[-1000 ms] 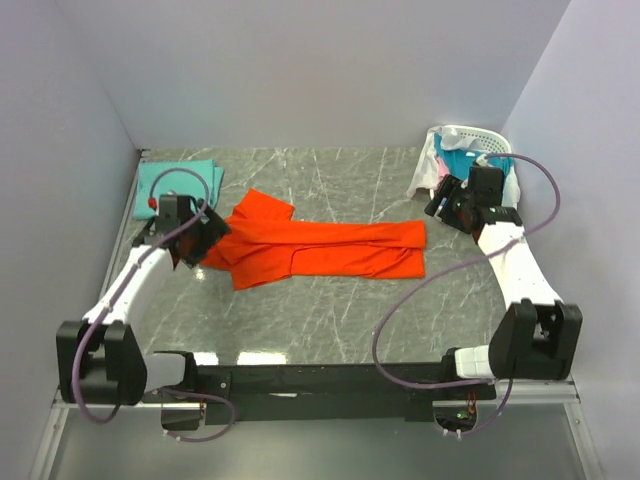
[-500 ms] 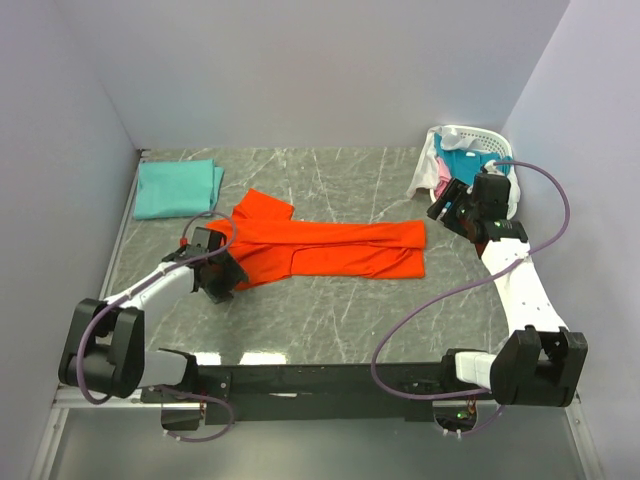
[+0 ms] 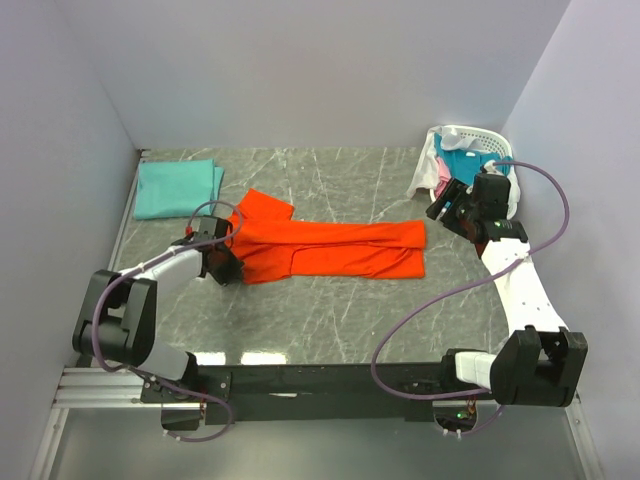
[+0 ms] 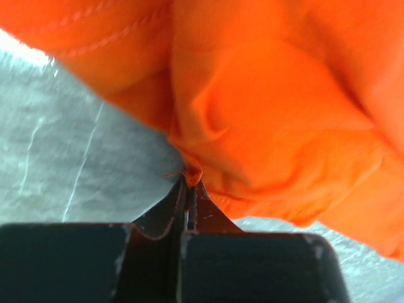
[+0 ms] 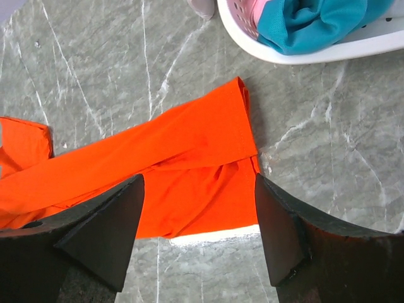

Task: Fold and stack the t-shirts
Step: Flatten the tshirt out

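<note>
An orange t-shirt lies folded lengthwise across the middle of the table, its right end also in the right wrist view. My left gripper sits low at the shirt's left near corner, shut on a pinch of orange cloth. A mint-green t-shirt lies folded at the back left. My right gripper hovers open above the shirt's right end, nothing between its fingers. Teal, pink and white t-shirts fill the basket.
A white slotted basket stands in the back right corner, its rim showing in the right wrist view. Grey walls enclose the marble table on three sides.
My left arm swung down from beside the green shirt to the orange shirt's near left corner and its jaws closed on the cloth. The right gripper edged slightly right, staying open.
</note>
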Tool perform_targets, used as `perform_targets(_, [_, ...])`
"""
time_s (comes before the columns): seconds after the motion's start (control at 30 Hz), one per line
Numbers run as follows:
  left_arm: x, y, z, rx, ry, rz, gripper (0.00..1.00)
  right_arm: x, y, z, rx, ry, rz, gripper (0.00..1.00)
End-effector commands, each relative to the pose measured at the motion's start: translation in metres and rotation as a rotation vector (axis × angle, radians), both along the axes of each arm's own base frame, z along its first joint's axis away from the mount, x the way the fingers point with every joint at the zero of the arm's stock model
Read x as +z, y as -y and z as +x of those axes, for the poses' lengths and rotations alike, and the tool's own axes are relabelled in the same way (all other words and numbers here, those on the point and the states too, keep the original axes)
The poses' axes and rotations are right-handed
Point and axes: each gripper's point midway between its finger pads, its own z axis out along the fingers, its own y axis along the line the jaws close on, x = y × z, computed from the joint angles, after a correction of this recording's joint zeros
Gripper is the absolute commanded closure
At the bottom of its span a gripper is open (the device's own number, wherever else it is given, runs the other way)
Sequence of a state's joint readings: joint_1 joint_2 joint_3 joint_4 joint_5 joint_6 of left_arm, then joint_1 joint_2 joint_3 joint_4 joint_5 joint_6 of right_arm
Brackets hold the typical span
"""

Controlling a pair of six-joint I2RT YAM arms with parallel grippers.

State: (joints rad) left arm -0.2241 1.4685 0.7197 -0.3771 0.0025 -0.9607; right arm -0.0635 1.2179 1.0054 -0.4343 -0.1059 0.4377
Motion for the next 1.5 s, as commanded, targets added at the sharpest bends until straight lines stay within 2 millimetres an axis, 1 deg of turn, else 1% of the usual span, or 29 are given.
perform_targets(0.0, [-0.01, -0.014, 0.004, 0.002, -0.007, 0.092, 0.99, 0.008, -0.001, -0.005, -0.007, 0.033, 0.013, 0.23])
perform_targets(0.1, [-0.002, -0.02, 0.004, 0.014, 0.023, 0.123, 0.99, -0.007, -0.004, -0.017, -0.008, -0.018, 0.035, 0.23])
perform_targets(0.13, [0.001, -0.022, 0.005, 0.014, 0.036, 0.126, 0.99, -0.021, -0.002, -0.023, -0.021, -0.055, 0.031, 0.23])
perform_targets(0.17, [0.008, -0.025, 0.005, 0.024, 0.063, 0.134, 0.99, -0.03, 0.0, -0.025, -0.031, -0.081, 0.022, 0.23])
perform_targets(0.2, [0.01, -0.026, 0.003, 0.027, 0.072, 0.136, 0.99, -0.039, 0.002, -0.028, -0.042, -0.108, 0.017, 0.23])
perform_targets(0.23, [0.015, -0.027, 0.003, 0.031, 0.094, 0.137, 0.99, -0.054, 0.006, -0.032, -0.069, -0.159, 0.006, 0.23])
perform_targets(0.3, [0.02, -0.026, 0.002, 0.025, 0.111, 0.126, 0.99, -0.066, 0.004, -0.032, -0.064, -0.193, 0.017, 0.25])
perform_targets(0.37, [0.024, -0.024, 0.0, 0.023, 0.129, 0.106, 0.99, -0.076, 0.001, -0.026, -0.054, -0.209, 0.035, 0.27])
perform_targets(0.47, [0.029, -0.022, -0.001, 0.034, 0.159, 0.083, 0.99, -0.088, -0.002, -0.014, -0.056, -0.228, 0.062, 0.37])
perform_targets(0.5, [0.031, -0.02, -0.002, 0.032, 0.165, 0.074, 0.99, -0.089, -0.004, -0.009, -0.052, -0.226, 0.073, 0.43])
perform_targets(0.53, [0.032, -0.02, -0.002, 0.031, 0.171, 0.071, 0.99, -0.096, -0.004, -0.004, -0.052, -0.236, 0.082, 0.45])
perform_targets(0.57, [0.032, -0.02, -0.003, 0.029, 0.171, 0.072, 0.99, -0.1, -0.005, -0.002, -0.055, -0.245, 0.088, 0.47])
perform_targets(0.6, [0.034, -0.021, -0.003, 0.03, 0.174, 0.073, 0.99, -0.099, -0.004, 0.004, -0.059, -0.238, 0.09, 0.48])
perform_targets(0.63, [0.035, -0.022, -0.003, 0.032, 0.182, 0.075, 0.99, -0.107, -0.004, 0.006, -0.065, -0.261, 0.089, 0.48])
perform_targets(0.7, [0.037, -0.022, -0.003, 0.04, 0.187, 0.075, 0.99, -0.109, 0.0, 0.012, -0.075, -0.261, 0.073, 0.48])
perform_targets(0.73, [0.037, -0.022, -0.002, 0.033, 0.19, 0.076, 0.99, -0.114, 0.002, 0.014, -0.084, -0.276, 0.065, 0.48])
perform_targets(0.8, [0.039, -0.021, 0.0, 0.032, 0.197, 0.072, 0.99, -0.117, 0.004, 0.019, -0.09, -0.285, 0.059, 0.48])
perform_targets(0.83, [0.037, -0.021, 0.0, 0.03, 0.193, 0.073, 0.99, -0.122, 0.003, 0.02, -0.086, -0.291, 0.066, 0.48])
perform_targets(0.9, [0.039, -0.02, 0.001, 0.028, 0.198, 0.067, 0.99, -0.124, -0.003, 0.023, -0.065, -0.29, 0.091, 0.49])
perform_targets(1.0, [0.038, -0.018, 0.002, 0.032, 0.194, 0.056, 0.99, -0.13, -0.005, 0.027, -0.059, -0.296, 0.102, 0.49])
perform_targets(1.13, [0.037, -0.018, 0.003, 0.036, 0.188, 0.061, 0.99, -0.135, -0.016, 0.032, -0.021, -0.283, 0.149, 0.54])
perform_targets(1.27, [0.038, -0.019, 0.004, 0.038, 0.187, 0.064, 0.99, -0.138, -0.017, 0.035, -0.02, -0.284, 0.149, 0.58])
perform_targets(1.3, [0.038, -0.019, 0.004, 0.041, 0.185, 0.064, 0.99, -0.139, -0.017, 0.035, -0.016, -0.283, 0.148, 0.71])
perform_targets(1.33, [0.039, -0.019, 0.005, 0.04, 0.188, 0.064, 0.99, -0.138, -0.017, 0.036, -0.015, -0.279, 0.148, 0.75])
perform_targets(1.43, [0.04, -0.02, 0.005, 0.042, 0.188, 0.071, 0.99, -0.136, -0.017, 0.038, -0.01, -0.275, 0.146, 0.83])
perform_targets(1.47, [0.039, -0.021, 0.004, 0.046, 0.185, 0.073, 0.99, -0.137, -0.018, 0.038, -0.005, -0.275, 0.149, 0.88])
